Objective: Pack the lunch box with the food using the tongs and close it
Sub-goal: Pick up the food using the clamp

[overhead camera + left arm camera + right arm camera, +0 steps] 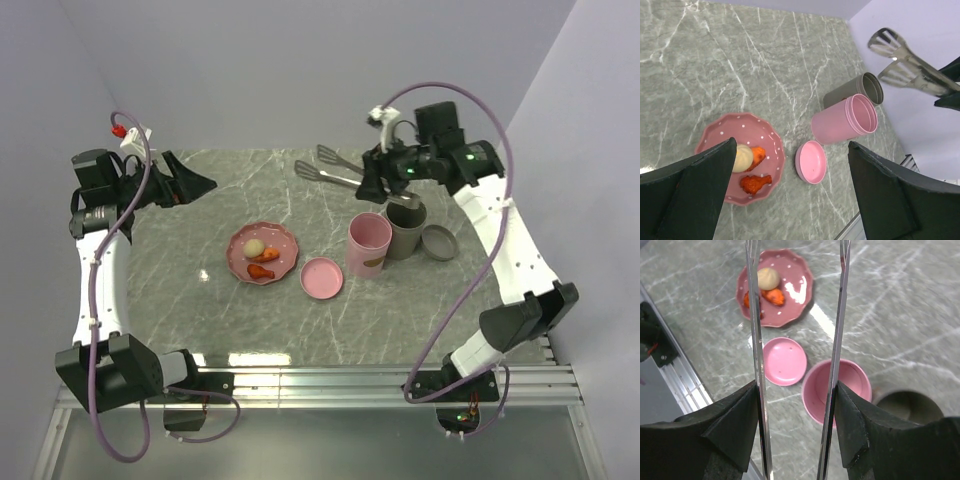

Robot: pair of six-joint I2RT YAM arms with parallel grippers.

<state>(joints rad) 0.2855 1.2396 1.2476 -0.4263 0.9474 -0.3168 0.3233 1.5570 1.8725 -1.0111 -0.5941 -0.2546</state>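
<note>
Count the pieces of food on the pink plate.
3: a cream ball on the plate's far side, an orange piece beside it, a second orange piece at its near edge. None seems hidden.

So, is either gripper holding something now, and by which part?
The right gripper holds the metal tongs, clamped on the outsides of both arms; the joined end is hidden. The left gripper is open and empty.

Two white arms (100, 268) with black joints (108, 370) and purple cables (440, 87)
</note>
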